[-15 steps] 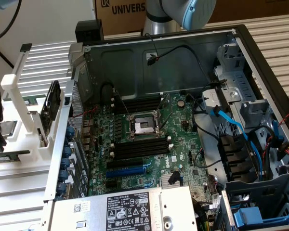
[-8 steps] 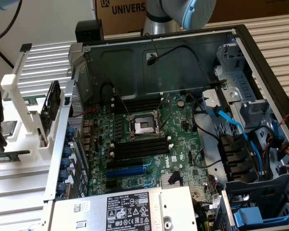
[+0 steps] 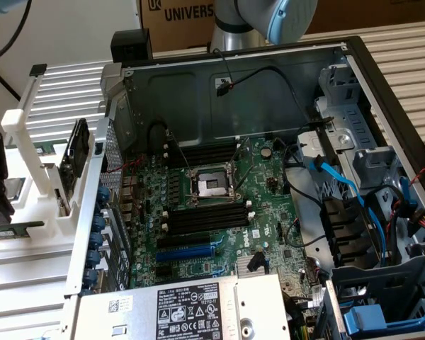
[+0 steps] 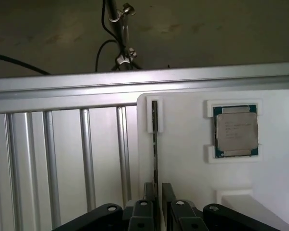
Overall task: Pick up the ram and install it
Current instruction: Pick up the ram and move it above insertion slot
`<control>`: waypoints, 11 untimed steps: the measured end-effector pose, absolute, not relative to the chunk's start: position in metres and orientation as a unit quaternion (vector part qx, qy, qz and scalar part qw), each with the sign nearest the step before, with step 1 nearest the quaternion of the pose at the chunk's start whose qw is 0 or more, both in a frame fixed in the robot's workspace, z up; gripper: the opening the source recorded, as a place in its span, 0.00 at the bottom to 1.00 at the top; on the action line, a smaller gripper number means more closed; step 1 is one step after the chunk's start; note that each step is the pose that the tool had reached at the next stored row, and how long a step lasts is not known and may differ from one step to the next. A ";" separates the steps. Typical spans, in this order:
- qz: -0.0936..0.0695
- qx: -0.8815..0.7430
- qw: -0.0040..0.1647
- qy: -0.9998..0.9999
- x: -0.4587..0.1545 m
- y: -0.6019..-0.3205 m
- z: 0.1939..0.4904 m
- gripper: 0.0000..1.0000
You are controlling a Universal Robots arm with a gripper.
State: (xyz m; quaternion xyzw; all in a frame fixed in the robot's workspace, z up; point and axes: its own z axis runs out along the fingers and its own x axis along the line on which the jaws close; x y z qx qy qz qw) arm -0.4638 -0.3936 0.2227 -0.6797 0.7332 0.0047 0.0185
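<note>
wrist view: the ram (image 4: 155,144) is stood on edge in a narrow slot of a white holder (image 4: 183,163), just beside a cpu chip (image 4: 236,131), likely so its flat faces can be clamped. its long axis is pointed straight away from the open pincer (image 4: 159,188), whose fingers are set either side of it

ram (image 4: 155,144) slotted in holder (image 4: 183,173), flanks clear
</note>
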 end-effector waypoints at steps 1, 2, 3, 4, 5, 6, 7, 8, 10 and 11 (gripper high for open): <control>0.003 -0.681 0.020 0.732 -0.464 -0.394 0.222 0.21; 0.002 -0.681 0.021 0.732 -0.464 -0.394 0.222 0.21; 0.001 -0.682 0.022 0.731 -0.464 -0.394 0.221 0.21; 0.001 -0.683 0.023 0.730 -0.464 -0.394 0.220 0.21; 0.000 -0.683 0.023 0.730 -0.464 -0.393 0.219 0.21; 0.000 -0.683 0.024 0.730 -0.465 -0.394 0.218 0.21; 0.000 -0.683 0.024 0.730 -0.465 -0.394 0.217 0.21; -0.001 -0.684 0.024 0.730 -0.465 -0.394 0.216 0.21; -0.001 -0.684 0.025 0.729 -0.465 -0.394 0.214 0.21; -0.002 -0.684 0.026 0.729 -0.466 -0.394 0.213 0.21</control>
